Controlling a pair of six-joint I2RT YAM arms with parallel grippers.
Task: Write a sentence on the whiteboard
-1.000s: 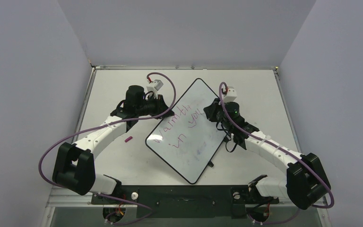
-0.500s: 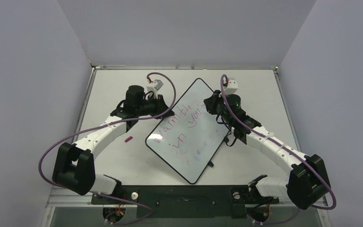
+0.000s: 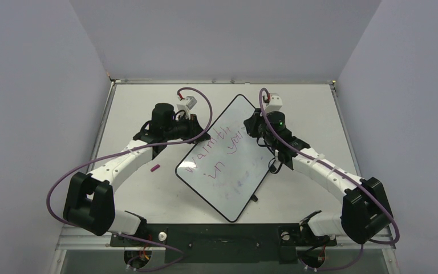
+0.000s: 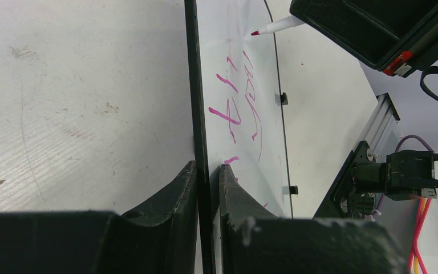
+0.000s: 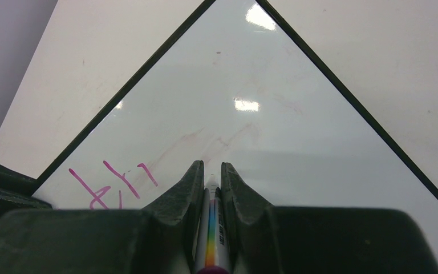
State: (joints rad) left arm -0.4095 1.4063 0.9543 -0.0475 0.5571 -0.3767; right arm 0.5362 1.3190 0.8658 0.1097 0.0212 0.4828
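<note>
The whiteboard lies slantwise mid-table, with a black rim. The sentence shows as pink words in two lines, roughly "Warmth" and "in your". My left gripper is shut on the board's upper-left rim. My right gripper is over the board's far right part, shut on a white marker with a rainbow stripe. The marker's red tip is close to the white surface; I cannot tell if it touches. The pink strokes lie left of the right gripper.
A small pink marker cap lies on the tabletop left of the board. A black clip sticks out from the board's lower right rim. Faint old smudges mark the board. Walls close the table's left, back and right.
My right gripper with the marker has moved up and left, toward the board's far end. The left gripper and the board have not moved.
</note>
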